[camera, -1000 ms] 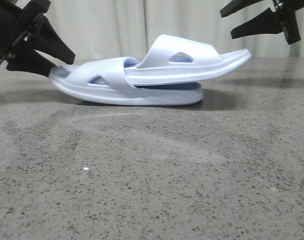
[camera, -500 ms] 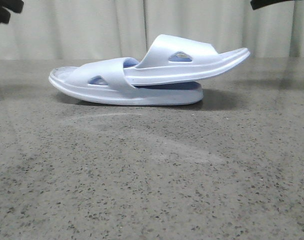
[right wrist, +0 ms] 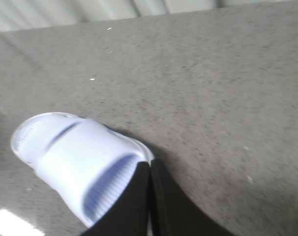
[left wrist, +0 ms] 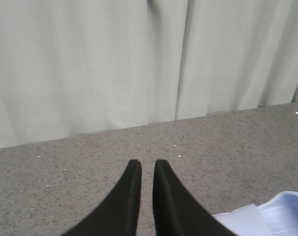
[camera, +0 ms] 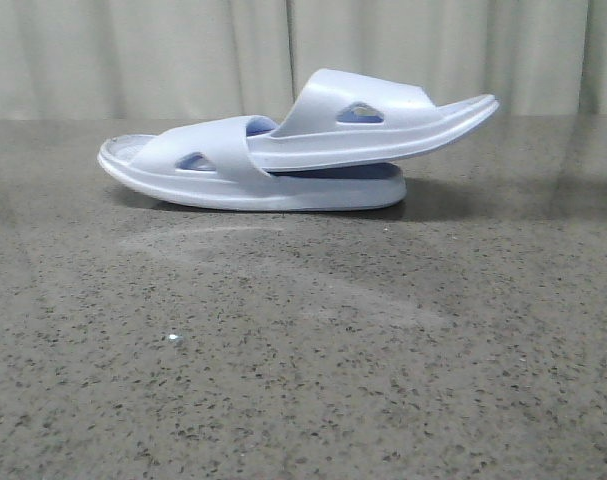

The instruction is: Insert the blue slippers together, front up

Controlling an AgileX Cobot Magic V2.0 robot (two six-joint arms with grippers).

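Observation:
The two blue slippers lie nested on the speckled grey table. The lower slipper (camera: 218,172) rests flat. The upper slipper (camera: 383,130) is pushed under the lower one's strap and its free end tilts up to the right. Neither gripper shows in the front view. My left gripper (left wrist: 148,162) hangs over bare table, its fingers drawn together with a thin slit and nothing between them; a corner of a slipper (left wrist: 279,219) shows beside it. My right gripper (right wrist: 149,163) is shut and empty, raised above the slippers (right wrist: 75,152).
A pale curtain (camera: 183,50) hangs behind the table's far edge. A tiny white speck (camera: 173,340) lies on the table (camera: 383,350) in front of the slippers.
Both grippers have lifted away from the ends of the slippers and gone out of the front view. The slippers stay nested in the same place.

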